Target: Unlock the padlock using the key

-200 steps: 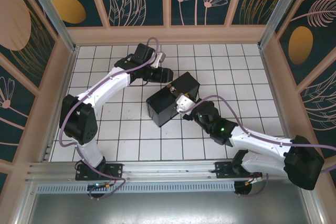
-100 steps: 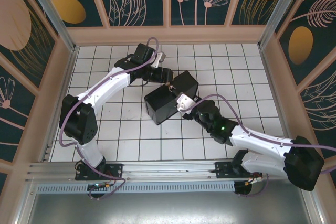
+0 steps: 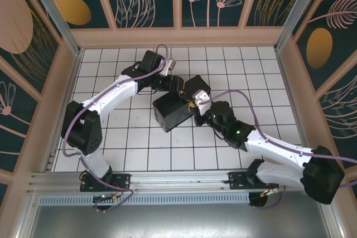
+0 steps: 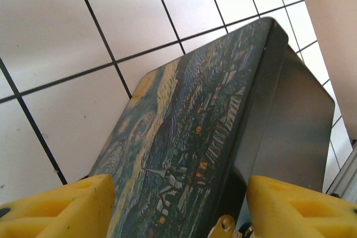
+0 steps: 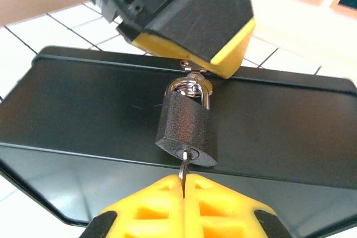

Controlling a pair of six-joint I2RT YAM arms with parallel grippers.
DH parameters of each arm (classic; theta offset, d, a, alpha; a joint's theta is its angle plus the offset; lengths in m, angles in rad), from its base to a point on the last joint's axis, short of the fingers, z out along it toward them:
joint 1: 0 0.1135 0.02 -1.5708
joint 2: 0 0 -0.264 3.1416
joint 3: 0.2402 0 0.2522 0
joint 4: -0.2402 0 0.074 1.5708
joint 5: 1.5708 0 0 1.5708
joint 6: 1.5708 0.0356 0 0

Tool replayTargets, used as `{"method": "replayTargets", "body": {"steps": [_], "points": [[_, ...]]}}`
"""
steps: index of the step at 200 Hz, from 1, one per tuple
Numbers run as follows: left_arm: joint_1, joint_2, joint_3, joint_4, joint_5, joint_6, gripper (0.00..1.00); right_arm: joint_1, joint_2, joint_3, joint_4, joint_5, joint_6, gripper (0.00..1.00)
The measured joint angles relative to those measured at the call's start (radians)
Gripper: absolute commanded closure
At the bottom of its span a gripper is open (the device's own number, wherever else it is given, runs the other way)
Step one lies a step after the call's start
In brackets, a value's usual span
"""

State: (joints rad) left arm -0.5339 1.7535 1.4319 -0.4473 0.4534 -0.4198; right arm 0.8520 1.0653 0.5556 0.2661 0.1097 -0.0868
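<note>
The padlock [image 5: 187, 129] is hanging upright against the dark side wall of the box [image 5: 83, 98]. Its silver shackle [image 5: 189, 88] is passing through a small metal hasp [image 5: 192, 71] at the box's upper edge. The key [image 5: 182, 171] is pointing straight up from below, its thin blade meeting the keyhole in the padlock's underside; how far in it is reaching cannot be told. The right gripper [image 5: 184, 187] is pinching the key, its yellow jaws pressing tight together around it just beneath the padlock. Directly above the shackle, one yellow-tipped finger [image 5: 226, 54] of the left gripper [image 4: 179, 202] is hovering at the box's top edge. In the left wrist view those jaws are standing wide apart, with the painted night-sky lid [image 4: 184, 126] lying between them. From above, the box is sitting near the middle of the white gridded desk [image 3: 111, 137], with the two grippers closing in on it from opposite sides.
</note>
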Motion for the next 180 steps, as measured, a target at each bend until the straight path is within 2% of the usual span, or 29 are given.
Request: {"method": "replayTargets", "body": {"steps": [51, 67, 87, 116, 140, 162, 180], "points": [[0.000, -0.001, 0.031, -0.017, -0.014, -0.014, 0.29, -0.160, -0.053, -0.081, 0.103, -0.224, 0.405, 0.89], [0.000, -0.001, 0.058, -0.020, -0.018, -0.023, 0.29, -0.172, -0.052, -0.087, 0.112, -0.278, 0.524, 0.69], [0.000, -0.003, 0.085, -0.021, -0.024, -0.030, 0.29, -0.183, -0.050, -0.087, 0.106, -0.324, 0.620, 0.58], [0.005, -0.006, 0.106, -0.027, -0.045, -0.029, 0.29, -0.200, -0.067, -0.072, 0.005, -0.340, 0.643, 0.54], [0.018, -0.024, 0.107, -0.051, -0.074, -0.028, 0.29, -0.239, -0.135, -0.031, -0.132, -0.312, 0.602, 0.52], [0.026, -0.055, 0.107, -0.070, -0.120, -0.024, 0.26, -0.244, -0.162, 0.071, -0.207, -0.262, 0.539, 0.41], [0.029, -0.085, 0.087, -0.073, -0.149, -0.022, 0.24, -0.228, -0.113, 0.192, -0.249, -0.221, 0.480, 0.40]]}}
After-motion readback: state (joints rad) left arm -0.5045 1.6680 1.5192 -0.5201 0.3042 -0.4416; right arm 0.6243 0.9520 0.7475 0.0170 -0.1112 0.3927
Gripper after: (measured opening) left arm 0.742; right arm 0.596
